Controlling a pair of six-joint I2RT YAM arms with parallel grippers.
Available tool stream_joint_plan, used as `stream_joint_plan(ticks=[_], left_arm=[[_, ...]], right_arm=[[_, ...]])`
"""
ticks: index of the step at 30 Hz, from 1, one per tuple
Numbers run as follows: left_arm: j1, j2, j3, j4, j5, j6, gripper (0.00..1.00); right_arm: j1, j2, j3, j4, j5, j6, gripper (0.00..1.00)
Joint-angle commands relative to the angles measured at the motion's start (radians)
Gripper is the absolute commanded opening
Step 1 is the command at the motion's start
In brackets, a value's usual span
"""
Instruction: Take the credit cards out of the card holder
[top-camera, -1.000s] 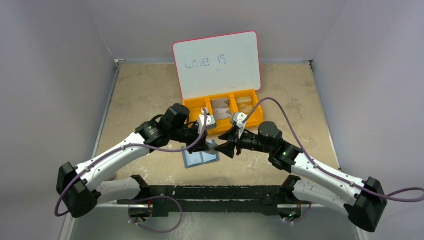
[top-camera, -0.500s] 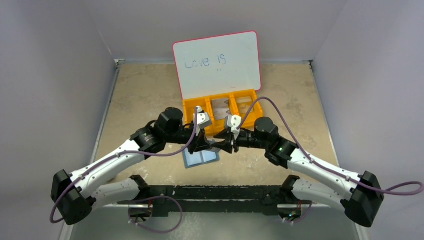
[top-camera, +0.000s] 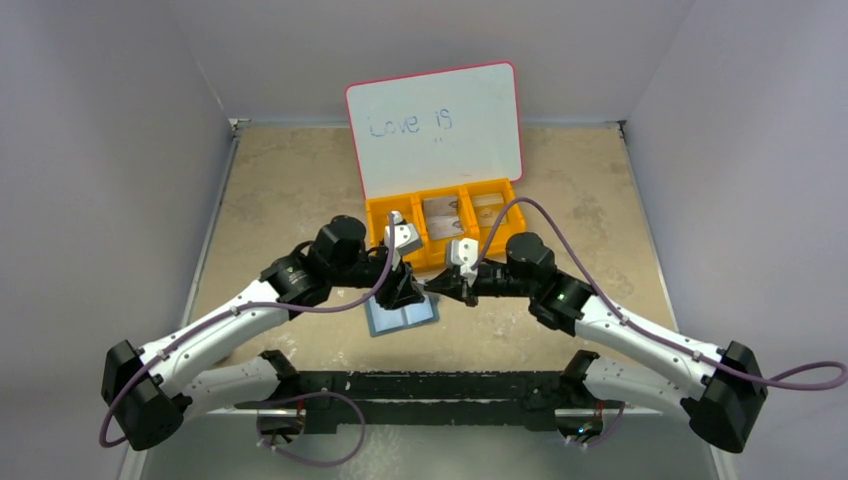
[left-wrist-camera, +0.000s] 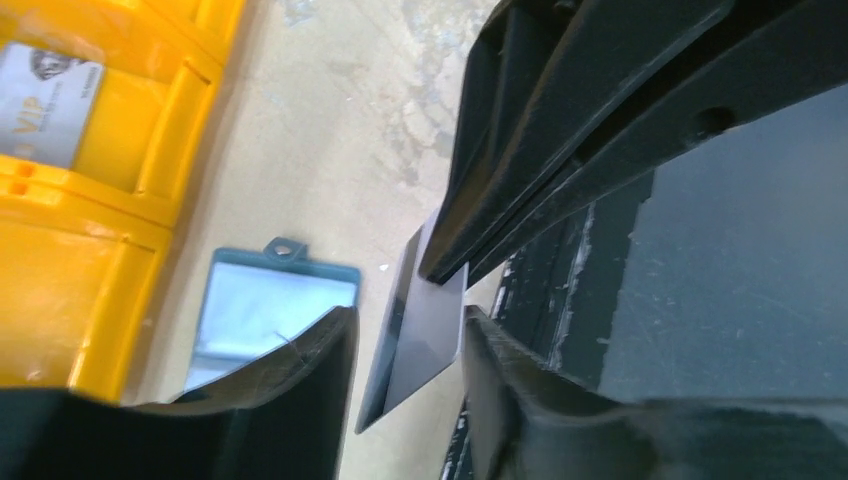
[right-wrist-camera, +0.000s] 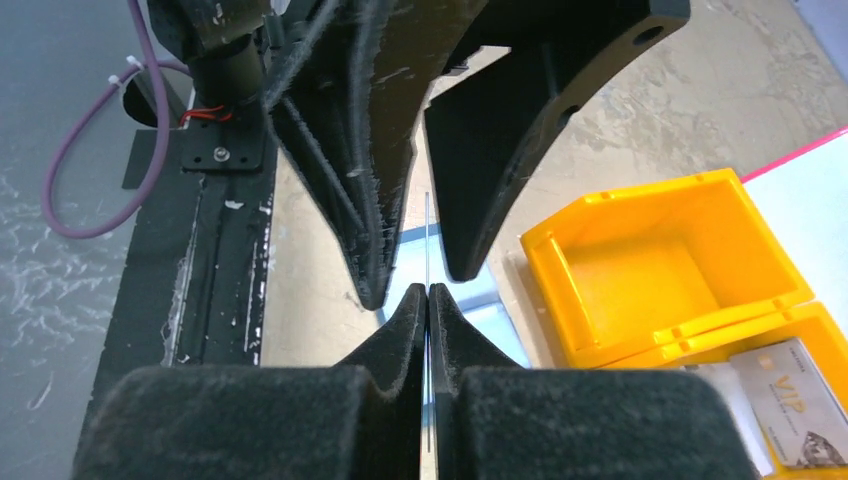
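One credit card (left-wrist-camera: 425, 330) hangs edge-on in midair, pinched in the closed right tool (right-wrist-camera: 428, 300), between the parted, non-gripping sides of the left tool (left-wrist-camera: 407, 318), above the open card holder (top-camera: 402, 320) on the table (top-camera: 290, 180).

- Teal-blue rim, paler blue-grey inside: wallet (top-camera: 402, 318).
- Dark grey, plain, faint sheen: held card (left-wrist-camera: 428, 335).
- Silver-grey with dark print and "VIP" lettering: bin card (left-wrist-camera: 45, 105).
- Orange-yellow throughout, no pattern: bin (top-camera: 440, 192).
- White face, pink rim, blue handwriting "Love is": whiteboard (top-camera: 435, 130).
- Beige with grey-brown mottling: table (top-camera: 290, 180).
- White shells, black joints: arms (top-camera: 230, 318).
- Matt black, lightly scuffed: left gripper (top-camera: 408, 297) and right gripper (top-camera: 432, 290).
- Purple: cables (right-wrist-camera: 143, 40).
- Pale lilac-grey, plain: walls (top-camera: 110, 150).
- Black: base rail (top-camera: 430, 385).
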Motion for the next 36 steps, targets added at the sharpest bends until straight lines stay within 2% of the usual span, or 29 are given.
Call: stream_joint_plan(ticks=[1, 3, 5, 7, 10, 12, 15, 18, 26, 36], left_arm=[[0.004, -0.032, 0.043, -0.021, -0.115, -0.026, 0.52], [0.005, -0.076, 0.027, 0.016, -0.270, -0.084, 0.63], [0.004, -0.140, 0.003, 0.046, -0.484, -0.163, 0.69], [0.005, -0.216, -0.039, 0.059, -0.673, -0.229, 0.71], [0.004, -0.330, -0.092, 0.060, -0.897, -0.317, 0.74], [0.004, -0.379, -0.117, 0.053, -0.970, -0.347, 0.74], [0.005, -0.392, -0.125, 0.024, -0.978, -0.365, 0.74], [0.004, -0.365, -0.127, 0.003, -0.946, -0.377, 0.72], [0.004, -0.345, -0.146, 0.022, -0.890, -0.401, 0.72], [0.004, -0.391, -0.171, 0.005, -0.912, -0.419, 0.72]], right_arm=[[0.000, -0.019, 0.049, 0.006, 0.033, -0.052, 0.00], [0.000, -0.009, 0.045, 0.022, 0.089, -0.059, 0.00], [-0.002, 0.018, 0.048, 0.025, 0.178, -0.070, 0.00], [-0.033, 0.069, 0.072, 0.007, 0.233, -0.081, 0.00], [-0.122, 0.157, 0.153, -0.057, 0.221, -0.118, 0.00], [-0.207, 0.216, 0.211, -0.103, 0.156, -0.155, 0.00], [-0.297, 0.312, 0.336, -0.246, 0.069, -0.279, 0.00], [-0.346, 0.409, 0.439, -0.318, 0.040, -0.379, 0.00], [-0.397, 0.764, 0.804, -0.703, -0.008, -0.668, 0.00], [-0.415, 0.927, 0.977, -0.801, -0.025, -0.806, 0.00]])
